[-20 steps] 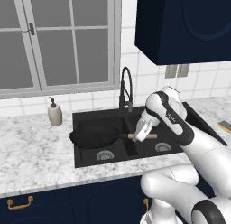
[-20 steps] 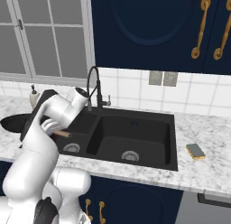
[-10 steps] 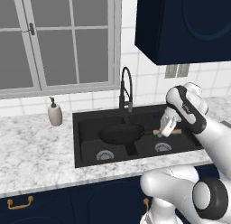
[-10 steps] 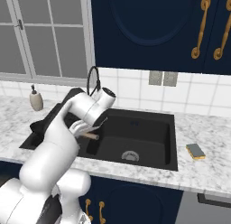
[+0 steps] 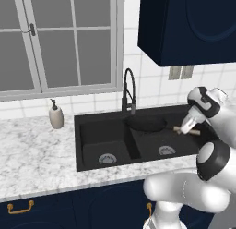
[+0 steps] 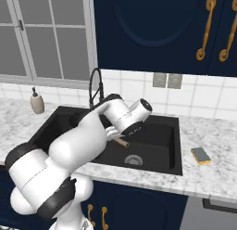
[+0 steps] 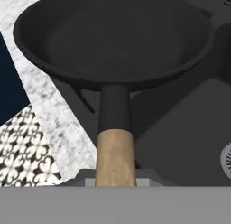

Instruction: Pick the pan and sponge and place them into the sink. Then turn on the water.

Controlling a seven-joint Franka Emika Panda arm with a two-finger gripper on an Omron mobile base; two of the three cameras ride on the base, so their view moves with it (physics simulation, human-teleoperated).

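My gripper (image 5: 188, 129) is shut on the light-brown wooden handle (image 5: 181, 129) of the black pan (image 5: 146, 123). It holds the pan level above the back of the right basin of the black sink (image 5: 87, 164). In the hand view the pan (image 7: 113, 38) spreads wide just ahead, with its handle (image 7: 115, 155) running down into my grip. From the right base view, my gripper (image 6: 119, 138) holds the handle (image 6: 121, 142) over the sink (image 6: 155, 165). The yellow sponge (image 6: 201, 155) with its grey top lies on the counter right of the sink. The water is out of view.
The tall black coil faucet (image 5: 128, 90) stands behind the divider between the basins, close to the pan's rim. A white soap dispenser (image 5: 56, 116) sits on the marble counter (image 5: 37, 154) left of the sink. A round drain (image 5: 166, 150) lies below the pan.
The arm has swung to the right, carrying the pan from over the left basin to above the right basin. The gripper has stayed shut on the handle.
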